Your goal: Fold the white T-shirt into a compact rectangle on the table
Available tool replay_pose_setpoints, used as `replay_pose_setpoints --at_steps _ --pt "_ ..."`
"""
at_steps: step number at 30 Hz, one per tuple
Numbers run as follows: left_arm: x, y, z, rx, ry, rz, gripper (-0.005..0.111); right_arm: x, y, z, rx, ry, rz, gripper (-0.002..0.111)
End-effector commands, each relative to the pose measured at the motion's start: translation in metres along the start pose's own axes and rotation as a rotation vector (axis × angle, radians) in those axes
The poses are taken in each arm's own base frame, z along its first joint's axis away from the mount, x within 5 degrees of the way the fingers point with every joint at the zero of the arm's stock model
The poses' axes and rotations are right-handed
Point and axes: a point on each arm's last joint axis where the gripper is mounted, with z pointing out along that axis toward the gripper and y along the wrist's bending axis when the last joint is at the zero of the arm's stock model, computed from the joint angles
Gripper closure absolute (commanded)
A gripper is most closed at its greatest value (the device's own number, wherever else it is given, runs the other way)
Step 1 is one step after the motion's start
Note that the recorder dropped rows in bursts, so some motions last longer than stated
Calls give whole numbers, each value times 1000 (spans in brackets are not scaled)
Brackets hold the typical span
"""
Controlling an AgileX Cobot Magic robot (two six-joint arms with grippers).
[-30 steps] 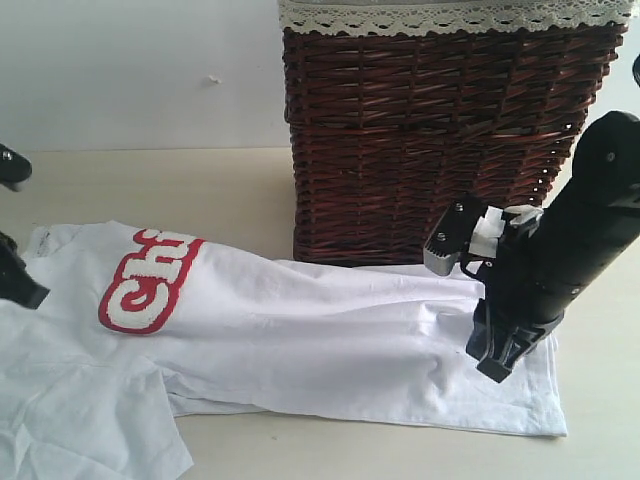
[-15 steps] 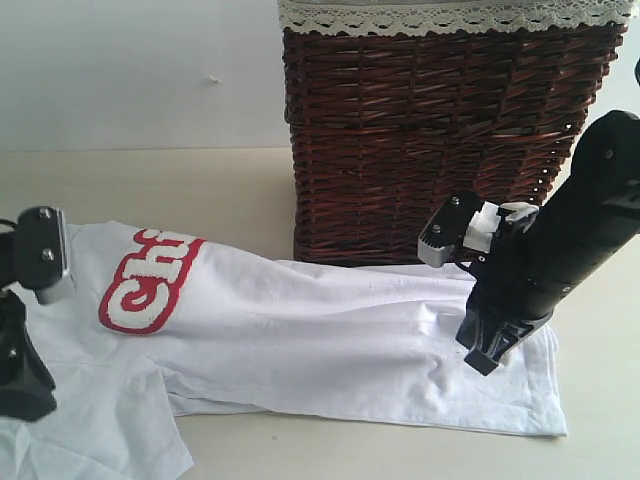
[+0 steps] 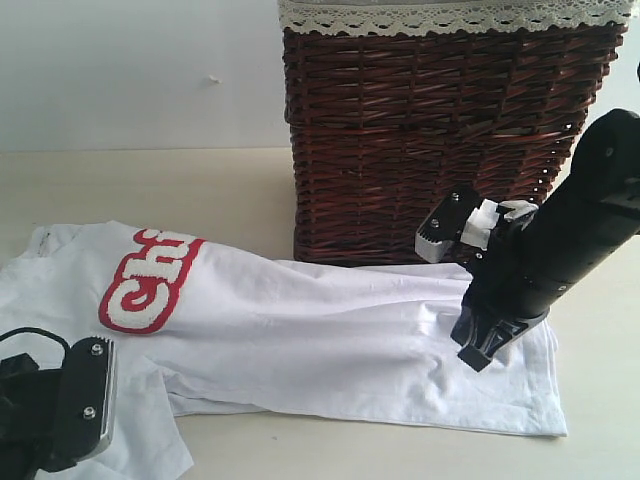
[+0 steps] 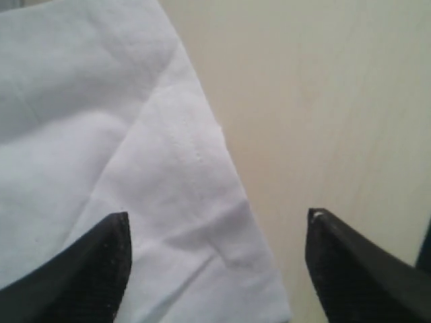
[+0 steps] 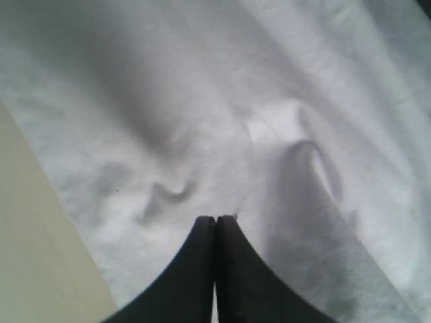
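Slippage is the main risk. The soft white cotton T-shirt with fuzzy letters on a red band (image 3: 330, 340) lies stretched flat across the broad pale cream table (image 3: 180, 190), right in front of the dark brown wicker basket (image 3: 440, 130). The right gripper (image 3: 478, 355) holds its tips above the cloth near the hem end. Its jaws are clenched hard together, and whether a pinch of fabric sits between them cannot be told. If nothing is caught, a lift from there would come up empty. If only the top layer is caught, the fold would drag crooked and bunch the layer below. The left gripper (image 4: 217, 217) is released, jaws wide apart, with nothing in them. It hangs over a stitched edge of the shirt where cloth meets bare table. Closing from there, I judge, one finger could land on the table instead of under the edge and miss the cloth. A high carry could also brush the basket.

Only the exterior view shows the whole garment, the basket and the red lettering (image 3: 150, 280), but it hides the left fingertips. The left wrist view alone shows those spread jaws and the layered, stitched edge. The right wrist view alone shows the shut tips and the puckers and raised ridge in the cloth below them.
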Motion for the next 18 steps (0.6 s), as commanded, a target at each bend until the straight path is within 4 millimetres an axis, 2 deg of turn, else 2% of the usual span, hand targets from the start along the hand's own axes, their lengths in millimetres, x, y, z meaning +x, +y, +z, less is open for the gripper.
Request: replay_pose_setpoints --at_steps 1,12,18 --pt "2 0 7 -84 -44 -3 38 0 -1 0 0 -6 8 108" --pt "7 -2 14 -116 -57 -5 38 0 -1 0 -6 -12 19 108" --pt "11 -3 24 -96 -32 -12 38 0 0 0 -8 -11 19 108"
